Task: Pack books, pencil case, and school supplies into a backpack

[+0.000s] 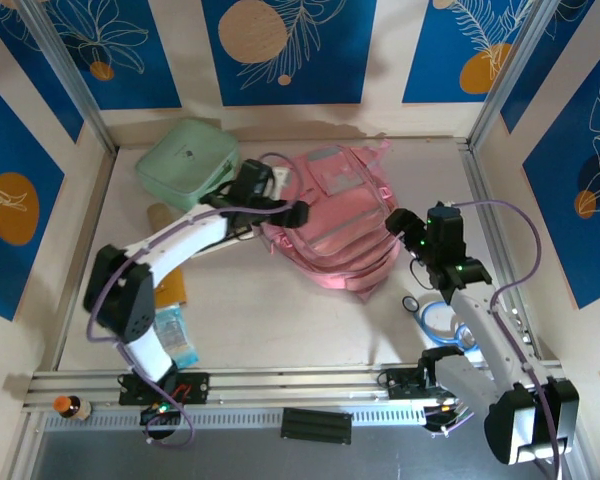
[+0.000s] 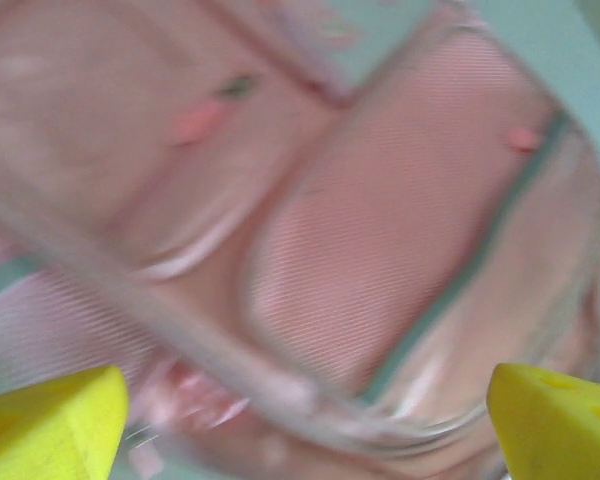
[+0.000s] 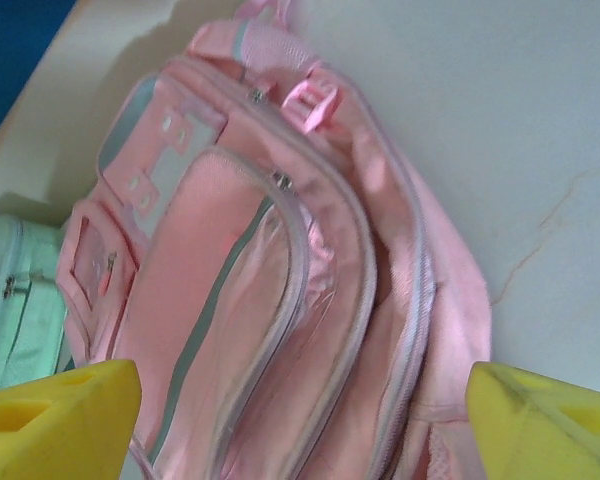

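Note:
The pink backpack (image 1: 332, 225) lies flat in the middle of the table, pockets up, with one zip gaping. My left gripper (image 1: 288, 212) hovers at its left edge, fingers wide apart and nothing between them. The left wrist view is blurred, with pink backpack (image 2: 380, 230) fabric close under the open left gripper (image 2: 300, 430). At the bag's right edge my right gripper (image 1: 404, 226) is open and empty. Its wrist view has the backpack (image 3: 250, 300) and its gaping pocket below the right gripper (image 3: 305, 420). A tan-brown flat thing (image 1: 170, 288), book or pencil case I cannot tell, lies mostly under the left arm.
A mint-green square case (image 1: 185, 160) sits at the back left, a little apart from the backpack, and shows as the mint-green case (image 3: 15, 300) in the right wrist view. A pale blue packet (image 1: 175, 335) lies by the left base. A blue looped tube lies by the right arm.

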You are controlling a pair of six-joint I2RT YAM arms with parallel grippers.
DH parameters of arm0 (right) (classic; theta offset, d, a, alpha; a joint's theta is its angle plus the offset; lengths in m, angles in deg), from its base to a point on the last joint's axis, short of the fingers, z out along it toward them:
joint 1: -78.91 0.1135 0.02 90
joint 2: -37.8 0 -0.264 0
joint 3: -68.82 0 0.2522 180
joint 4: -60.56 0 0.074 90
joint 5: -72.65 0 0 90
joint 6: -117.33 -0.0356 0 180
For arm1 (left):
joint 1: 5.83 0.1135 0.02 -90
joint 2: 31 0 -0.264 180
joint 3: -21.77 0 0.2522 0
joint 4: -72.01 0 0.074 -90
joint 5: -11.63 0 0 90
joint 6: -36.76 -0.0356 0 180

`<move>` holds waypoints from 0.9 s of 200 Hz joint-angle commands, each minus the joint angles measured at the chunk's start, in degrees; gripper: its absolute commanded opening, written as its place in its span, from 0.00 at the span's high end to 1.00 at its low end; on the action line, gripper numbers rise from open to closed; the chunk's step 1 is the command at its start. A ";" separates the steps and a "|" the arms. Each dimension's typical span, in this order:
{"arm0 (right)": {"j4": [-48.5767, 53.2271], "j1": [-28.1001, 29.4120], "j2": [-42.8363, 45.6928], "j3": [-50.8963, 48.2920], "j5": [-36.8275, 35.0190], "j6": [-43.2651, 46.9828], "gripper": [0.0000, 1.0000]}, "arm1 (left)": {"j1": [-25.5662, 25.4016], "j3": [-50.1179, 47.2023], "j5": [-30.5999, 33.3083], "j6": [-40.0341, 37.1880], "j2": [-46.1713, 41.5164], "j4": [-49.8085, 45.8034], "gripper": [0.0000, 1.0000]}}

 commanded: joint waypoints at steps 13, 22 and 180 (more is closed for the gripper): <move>-3.13 4.31 -4.16 3.47 1.32 1.62 0.15 | 9.32 -11.95 4.31 3.83 -7.25 0.60 0.01; -3.50 5.12 -5.13 3.91 1.29 1.25 0.15 | 11.65 -14.34 3.67 4.84 -8.37 0.71 0.00; -3.55 10.46 -9.02 5.17 -1.64 1.05 0.11 | 25.33 -13.06 -3.98 3.47 4.37 -2.92 0.00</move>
